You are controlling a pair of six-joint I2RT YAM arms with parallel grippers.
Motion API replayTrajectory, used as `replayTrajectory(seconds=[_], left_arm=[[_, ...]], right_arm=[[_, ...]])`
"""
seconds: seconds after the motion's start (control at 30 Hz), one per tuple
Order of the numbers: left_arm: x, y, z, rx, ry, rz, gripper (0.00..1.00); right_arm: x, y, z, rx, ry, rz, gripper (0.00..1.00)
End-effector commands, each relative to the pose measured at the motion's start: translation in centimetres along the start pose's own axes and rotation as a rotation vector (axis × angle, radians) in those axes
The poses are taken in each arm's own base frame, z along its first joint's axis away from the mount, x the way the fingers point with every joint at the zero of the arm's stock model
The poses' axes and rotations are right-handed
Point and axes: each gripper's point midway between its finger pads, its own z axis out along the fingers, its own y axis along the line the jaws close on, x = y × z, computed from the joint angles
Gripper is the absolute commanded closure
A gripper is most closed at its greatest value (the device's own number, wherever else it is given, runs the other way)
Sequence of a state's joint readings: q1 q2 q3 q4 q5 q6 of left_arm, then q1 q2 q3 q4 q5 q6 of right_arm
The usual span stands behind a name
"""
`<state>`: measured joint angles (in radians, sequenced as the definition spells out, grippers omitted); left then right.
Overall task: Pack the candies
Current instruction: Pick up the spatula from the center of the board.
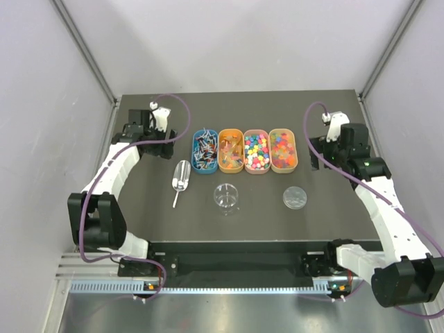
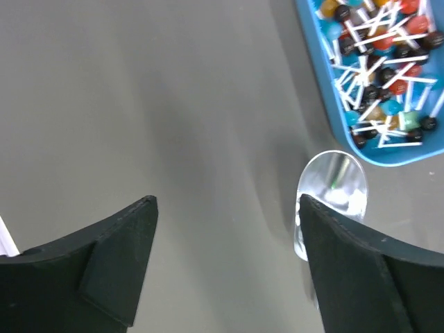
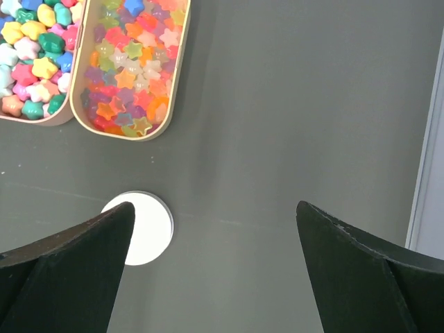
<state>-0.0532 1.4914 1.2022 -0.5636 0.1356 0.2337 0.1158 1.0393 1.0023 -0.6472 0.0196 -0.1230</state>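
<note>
The candies fill four oval trays in a row at mid-table: lollipops (image 1: 204, 148) in the blue tray (image 1: 195, 158), orange sweets (image 1: 230, 148), mixed pink, yellow and green sweets (image 1: 257, 150), and star-shaped red and orange sweets (image 1: 282, 147). A clear round jar (image 1: 226, 198) stands open in front of them. My left gripper (image 1: 168, 137) is open and empty, left of the blue tray. My right gripper (image 1: 316, 157) is open and empty, right of the trays. The left wrist view shows the lollipops (image 2: 378, 62). The right wrist view shows the star sweets (image 3: 132, 66).
A shiny metal scoop (image 1: 180, 177) lies left of the jar, its bowl beside the right finger in the left wrist view. The jar's round lid (image 1: 295, 197) lies flat to the jar's right and shows white in the right wrist view (image 3: 146, 229). Grey walls enclose the table.
</note>
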Motion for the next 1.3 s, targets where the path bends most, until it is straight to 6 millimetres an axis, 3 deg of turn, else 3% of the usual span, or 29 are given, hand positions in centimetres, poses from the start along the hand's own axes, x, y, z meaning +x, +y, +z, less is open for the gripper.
replayTrajectory(seconds=[0.0, 0.03, 0.07, 0.1, 0.13, 0.17, 0.2, 0.23, 0.27, 0.37, 0.5, 0.57, 0.6, 0.63, 0.7, 0.77, 0.83, 0.9, 0.97, 1.03, 1.07, 1.13, 1.17, 1.2, 1.27], left_arm=[[-0.6, 1.1, 0.5, -0.051, -0.049, 0.022, 0.18], [-0.4, 0.8, 0.5, -0.027, -0.022, 0.034, 0.21], [0.1, -0.2, 1.4, 0.046, 0.013, 0.056, 0.35], [0.5, -0.9, 1.8, 0.101, 0.049, 0.070, 0.40], [-0.8, -1.6, 1.5, 0.167, 0.052, 0.093, 0.42], [2.2, -2.8, 2.6, 0.267, 0.199, 0.105, 0.43], [2.7, -3.5, 2.9, 0.322, 0.255, 0.088, 0.02], [1.3, -3.5, 2.9, 0.346, 0.262, 0.080, 0.01], [3.2, -3.9, 4.1, 0.400, 0.357, 0.068, 0.01], [2.7, -3.9, 5.7, 0.427, 0.364, 0.060, 0.01], [0.9, -3.7, 5.9, 0.456, 0.317, 0.054, 0.01], [-1.9, -3.5, 5.1, 0.457, 0.254, -0.078, 0.01], [-3.1, -1.7, 4.9, 0.406, 0.215, -0.150, 0.01], [-6.0, -0.3, 4.6, 0.349, 0.128, -0.182, 0.01], [-7.8, 1.6, 4.3, 0.233, 0.084, -0.306, 0.02], [-9.4, 1.2, 3.7, 0.301, 0.029, -0.316, 0.02], [-9.9, 0.7, 4.1, 0.362, 0.024, -0.355, 0.15], [-10.0, -1.7, 3.7, 0.527, 0.047, -0.436, 0.34], [-9.1, -2.9, 3.3, 0.589, 0.070, -0.460, 0.70], [-7.9, -4.1, 2.7, 0.646, 0.103, -0.444, 0.85], [-7.1, -4.1, 2.4, 0.635, 0.118, -0.398, 0.89], [-6.2, -3.4, 2.3, 0.564, 0.141, -0.364, 0.68], [-5.8, -3.2, 2.3, 0.544, 0.148, -0.337, 0.67], [-5.5, -3.3, 1.7, 0.533, 0.173, -0.316, 0.76], [-4.8, -3.0, 2.2, 0.514, 0.208, -0.279, 0.79]], right_arm=[[-1.7, -0.6, 0.3, 0.018, -0.055, -0.082, 0.00], [-1.2, -0.3, 0.2, -0.010, -0.024, -0.128, 0.00], [-1.1, 0.8, 0.1, -0.087, -0.021, -0.169, 0.00], [-1.2, 1.1, -0.2, -0.124, -0.022, -0.250, 0.00], [-0.7, 1.4, -0.4, -0.153, -0.001, -0.273, 0.00], [-0.7, 1.7, -0.5, -0.173, -0.004, -0.284, 0.00], [-0.6, 1.8, -0.5, -0.176, 0.000, -0.282, 0.00], [-0.5, 1.9, -0.4, -0.179, 0.003, -0.280, 0.00], [-0.5, 1.9, -0.4, -0.185, 0.003, -0.272, 0.00], [-0.2, 2.0, -0.3, -0.198, 0.001, -0.254, 0.00], [0.5, 1.7, -0.4, -0.193, 0.015, -0.255, 0.00], [0.7, 1.4, -0.5, -0.180, 0.015, -0.255, 0.01], [0.9, 1.4, -0.5, -0.179, 0.020, -0.251, 0.00], [1.1, 1.3, -0.6, -0.178, 0.020, -0.247, 0.00], [1.6, 1.3, -0.6, -0.181, 0.028, -0.234, 0.00], [1.9, 1.2, -0.4, -0.186, 0.036, -0.227, 0.00], [2.0, 1.3, -0.2, -0.195, 0.045, -0.228, 0.00], [1.8, 1.4, 0.1, -0.202, 0.048, -0.227, 0.00], [1.3, 1.4, 0.1, -0.203, 0.040, -0.229, 0.00], [1.0, 1.3, 0.1, -0.203, 0.036, -0.236, 0.00], [0.8, 1.1, 0.1, -0.196, 0.033, -0.239, 0.00], [0.9, 1.0, 0.0, -0.190, 0.031, -0.238, 0.00], [1.1, 1.0, 0.0, -0.191, 0.034, -0.236, 0.00], [1.2, 1.0, -0.1, -0.194, 0.035, -0.235, 0.00], [1.9, 1.3, 0.1, -0.211, 0.048, -0.232, 0.00]])
